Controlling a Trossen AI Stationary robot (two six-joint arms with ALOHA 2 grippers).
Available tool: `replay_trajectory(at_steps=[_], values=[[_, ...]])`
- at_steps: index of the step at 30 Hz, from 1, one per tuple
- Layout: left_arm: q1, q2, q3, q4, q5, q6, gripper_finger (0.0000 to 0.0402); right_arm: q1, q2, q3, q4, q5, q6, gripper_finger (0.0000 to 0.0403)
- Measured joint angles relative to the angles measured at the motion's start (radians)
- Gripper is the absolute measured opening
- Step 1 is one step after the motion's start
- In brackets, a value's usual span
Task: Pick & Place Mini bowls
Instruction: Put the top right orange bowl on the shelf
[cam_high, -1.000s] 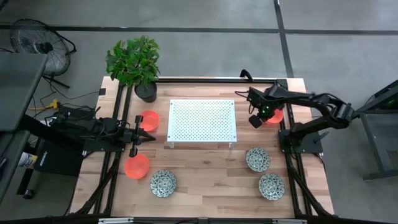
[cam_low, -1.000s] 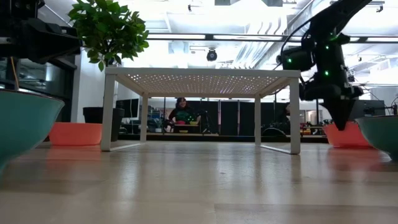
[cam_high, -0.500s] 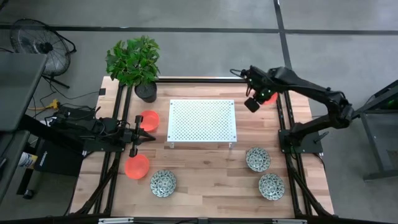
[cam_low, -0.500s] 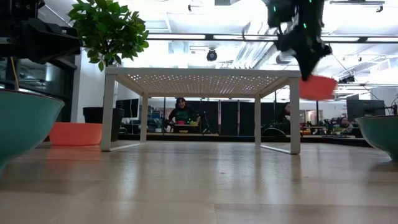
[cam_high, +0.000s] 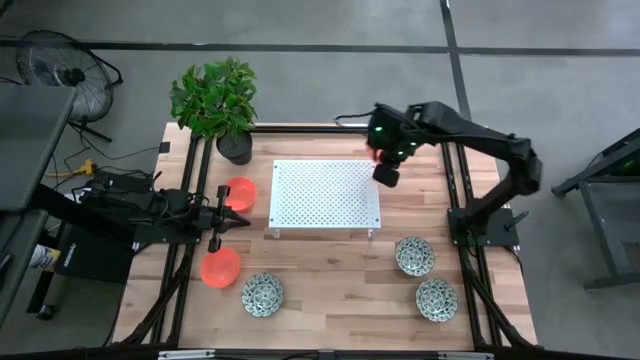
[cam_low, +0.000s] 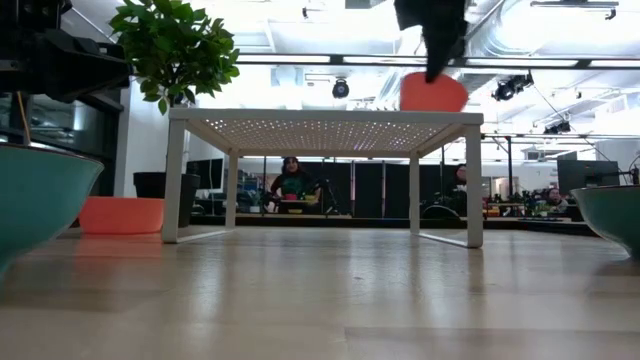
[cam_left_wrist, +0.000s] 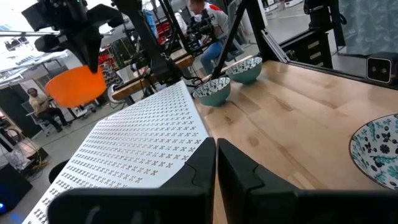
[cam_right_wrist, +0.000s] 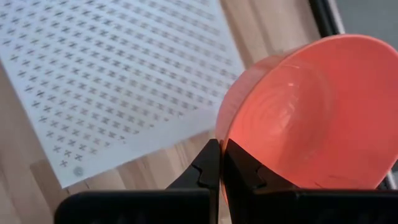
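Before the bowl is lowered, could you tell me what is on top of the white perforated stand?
Nothing rests on the white perforated stand. The right gripper holds an orange bowl in the air by its back right corner. The patch beneath that gripper is covered in the high view.

Mid-table a white rack (cam_high: 325, 193) full of little holes, at the far left corner a green plant (cam_high: 214, 95) in a black pot (cam_high: 235, 150), on the floor beyond a fan (cam_high: 55, 62).
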Motion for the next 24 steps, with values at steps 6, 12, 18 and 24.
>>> replay_trajectory(at_steps=[6, 12, 18, 24], values=[[0.0, 0.0, 0.0, 0.0, 0.003, 0.0, 0.0009, 0.073, 0.191, 0.2, -0.062, 0.001, -0.092, 0.0], [0.0, 0.0, 0.0, 0.0, 0.004, 0.0, 0.0009, 0.122, 0.341, 0.36, -0.078, 0.0, -0.207, 0.0], [0.0, 0.0, 0.0, 0.0, 0.003, 0.0, 0.0009, 0.157, 0.429, 0.464, -0.084, 0.025, -0.315, 0.0], [0.0, 0.0, 0.0, -0.002, 0.003, 0.0, 0.0009, 0.189, 0.451, 0.488, -0.054, 0.018, -0.446, 0.0]])
